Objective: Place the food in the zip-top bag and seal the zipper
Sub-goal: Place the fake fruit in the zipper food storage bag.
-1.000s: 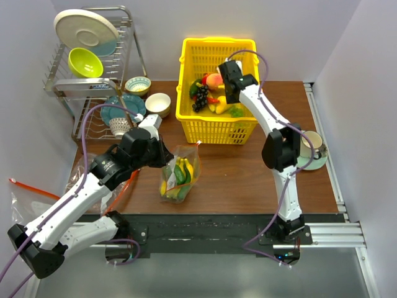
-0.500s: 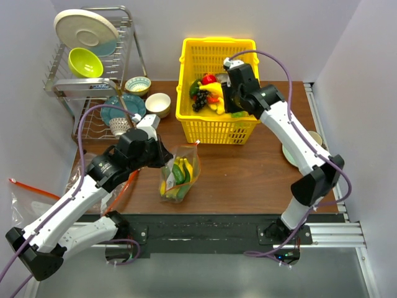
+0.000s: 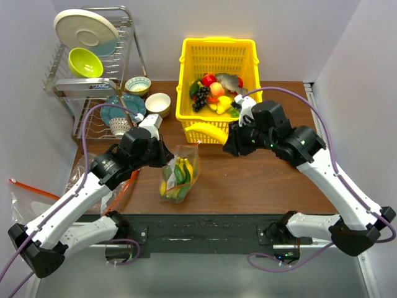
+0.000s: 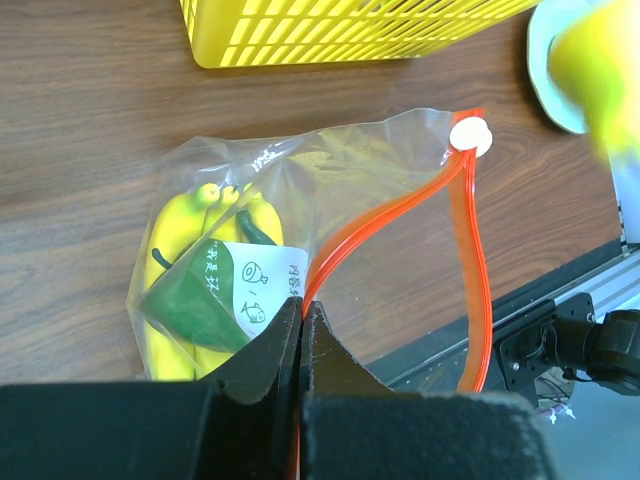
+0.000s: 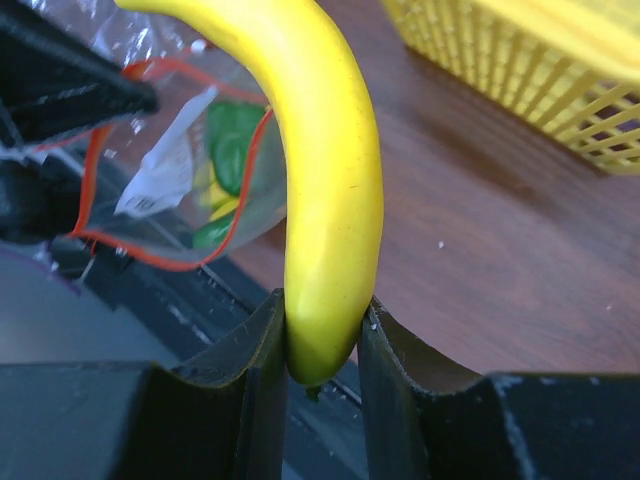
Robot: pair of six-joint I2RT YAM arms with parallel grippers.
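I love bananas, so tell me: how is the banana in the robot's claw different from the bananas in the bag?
The loose banana is one fruit, pinched by its tip in the right gripper above the table; the bagged bananas are a bunch lying inside the clear bag. The loose banana is bare; the bagged bananas are partly hidden by green vegetables. Both are yellow.
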